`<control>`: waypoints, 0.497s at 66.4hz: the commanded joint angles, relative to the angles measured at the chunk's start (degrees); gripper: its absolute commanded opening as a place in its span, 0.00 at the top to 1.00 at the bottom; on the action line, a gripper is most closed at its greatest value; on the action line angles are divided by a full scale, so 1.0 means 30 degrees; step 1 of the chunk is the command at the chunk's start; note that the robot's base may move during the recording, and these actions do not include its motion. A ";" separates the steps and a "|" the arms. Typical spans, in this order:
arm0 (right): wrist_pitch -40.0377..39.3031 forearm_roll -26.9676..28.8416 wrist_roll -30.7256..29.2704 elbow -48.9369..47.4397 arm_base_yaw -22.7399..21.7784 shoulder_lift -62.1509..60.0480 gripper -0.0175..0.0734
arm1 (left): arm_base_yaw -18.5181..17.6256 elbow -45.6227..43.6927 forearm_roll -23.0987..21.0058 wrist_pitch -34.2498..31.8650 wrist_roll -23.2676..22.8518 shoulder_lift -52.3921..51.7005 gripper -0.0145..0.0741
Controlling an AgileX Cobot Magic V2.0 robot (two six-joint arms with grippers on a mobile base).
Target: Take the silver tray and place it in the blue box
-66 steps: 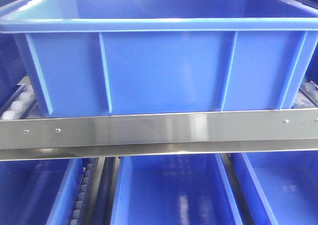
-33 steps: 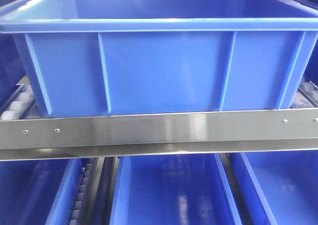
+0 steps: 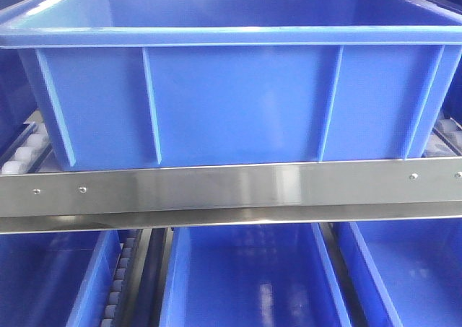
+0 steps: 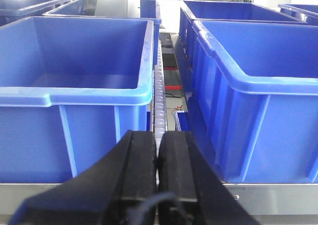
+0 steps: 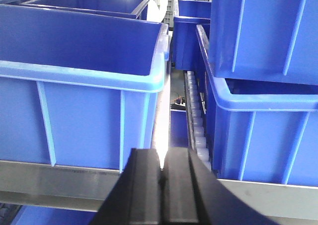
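While both arms hang in front of the rack, the left gripper (image 4: pixel 158 150) has its black jaws pressed together on nothing. In the right wrist view a thin, bright, shiny strip shows behind the jaws of the right gripper (image 5: pixel 161 168); this is the rack's metal rail beside the roller track, with the jaws shut on nothing. No tray appears in either gripper.

The blue box (image 3: pixel 231 89) fills the front view, sitting on a shelf behind a brushed steel rail (image 3: pixel 231 186), with its opening upward and its inside bare as far as can be seen. So the step in hand looks like the wait in front of the rack, with the tray not yet grabbed. The next move would call for grabbing the tray, then lifting it above the thick rim, levelling it and lowering it squarely.

The box is glossy moulded plastic with vertical ribs and a rolled lip. White rollers (image 3: pixel 25 154) line the shelf track beside it, and more blue crates (image 3: pixel 245 276) sit on the level below.
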 commanded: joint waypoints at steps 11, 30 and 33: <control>-0.1809 -0.0254 0.0000 -0.0346 -0.0143 -0.0409 0.75 | -0.0015 0.0303 0.0006 -0.1501 -0.0166 -0.0298 0.84; -0.1809 -0.0254 0.0000 -0.0346 -0.0143 -0.0409 0.75 | -0.0015 0.0303 0.0006 -0.1501 -0.0166 -0.0298 0.84; -0.1809 -0.0254 0.0000 -0.0346 -0.0143 -0.0409 0.75 | -0.0015 0.0303 0.0006 -0.1501 -0.0166 -0.0298 0.84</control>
